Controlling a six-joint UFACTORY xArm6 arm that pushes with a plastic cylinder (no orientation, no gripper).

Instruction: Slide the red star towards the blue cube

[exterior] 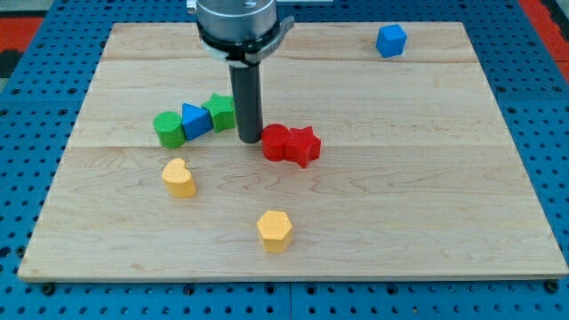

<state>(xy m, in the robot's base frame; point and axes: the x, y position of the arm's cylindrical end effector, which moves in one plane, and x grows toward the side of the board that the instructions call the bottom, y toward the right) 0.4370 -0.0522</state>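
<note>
Board (pixel 427 204) of pale wood, fills most of the view, resting on a blue perforated surface (pixel 27 133). Arm housing (pixel 238 22), grey and black, enters at the view's top; a straight dark rod descends from it to my tip (pixel 250 140), which carries no jaws and holds nothing, standing just left of the red cylinder-like block (pixel 276 142) and just right of the green star (pixel 220 112). Red star (pixel 303 146) touches the red block's right side, near the board's middle. Blue cube (pixel 390 41) sits well apart, toward the view's top right. Row at the left of my tip: green cylinder (pixel 168 129), blue triangle (pixel 195 120), green star, all touching. Yellow heart-like block (pixel 179 178) lies below that row; yellow hexagonal block (pixel 275 230) sits nearer the view's bottom.
</note>
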